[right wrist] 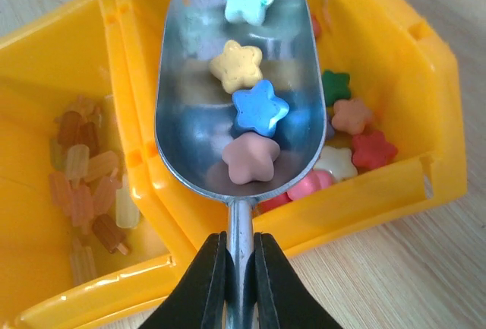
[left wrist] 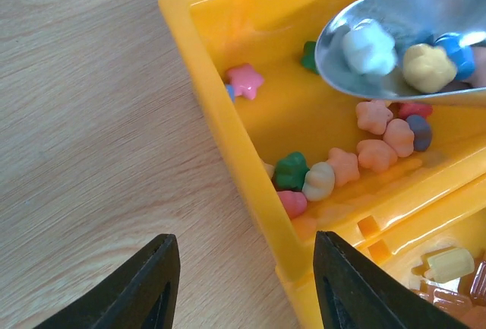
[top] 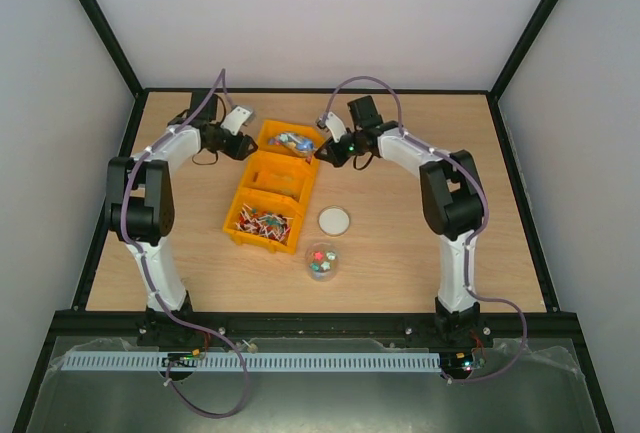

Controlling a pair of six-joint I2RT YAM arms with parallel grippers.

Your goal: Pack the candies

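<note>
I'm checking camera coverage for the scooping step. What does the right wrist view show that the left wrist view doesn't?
Only right wrist: the right gripper shut on the handle of the scoop, and the whole bowl with four star-shaped candies in a row.
Only left wrist: the left gripper, open, with the wall of the yellow bin showing between its fingers, and bare table beside it.
Both: the loaded scoop over loose candies in the bin.

Bright, even light — soft shadows
</note>
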